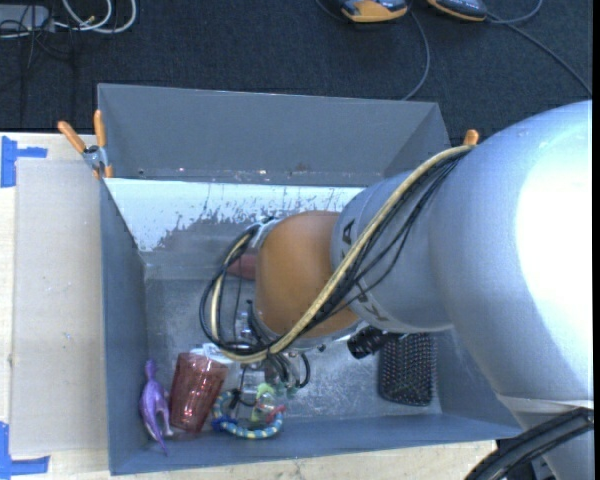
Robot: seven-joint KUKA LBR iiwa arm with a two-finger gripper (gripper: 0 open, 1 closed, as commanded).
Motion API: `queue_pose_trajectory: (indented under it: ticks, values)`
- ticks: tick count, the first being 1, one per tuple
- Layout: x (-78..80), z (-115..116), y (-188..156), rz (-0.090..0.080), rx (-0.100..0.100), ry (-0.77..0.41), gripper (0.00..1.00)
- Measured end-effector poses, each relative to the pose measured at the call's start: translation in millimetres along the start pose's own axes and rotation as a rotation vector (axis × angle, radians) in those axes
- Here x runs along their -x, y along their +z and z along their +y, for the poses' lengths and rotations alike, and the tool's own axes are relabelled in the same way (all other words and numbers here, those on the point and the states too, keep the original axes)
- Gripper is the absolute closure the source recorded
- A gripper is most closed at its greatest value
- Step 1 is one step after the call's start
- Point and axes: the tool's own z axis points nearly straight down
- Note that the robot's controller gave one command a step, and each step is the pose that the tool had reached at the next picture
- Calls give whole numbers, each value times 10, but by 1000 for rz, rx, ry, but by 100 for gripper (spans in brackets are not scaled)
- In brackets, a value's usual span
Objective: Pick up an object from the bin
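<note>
Gripper (265, 393) hanging low in bin (125, 298), near front wall. Jaws sitting behind cables: can't tell if open or closed. Blue-green ring (248, 428) lying directly under jaws, possibly touching. Red cup (195, 393) lying tipped just left of jaws. Purple toy (152, 406) lying beyond cup. Black mesh piece (408, 368) lying well right.

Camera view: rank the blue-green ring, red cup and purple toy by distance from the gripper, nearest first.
1. Blue-green ring: right beside the gripper, by the bin's front wall.
2. Red cup: further left.
3. Purple toy: front-left corner.
</note>
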Motion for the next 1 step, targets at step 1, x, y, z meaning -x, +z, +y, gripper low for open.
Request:
queue_pose_trajectory:
  ticks: [1]
  values:
    - [309,95,99,2,1,109,100]
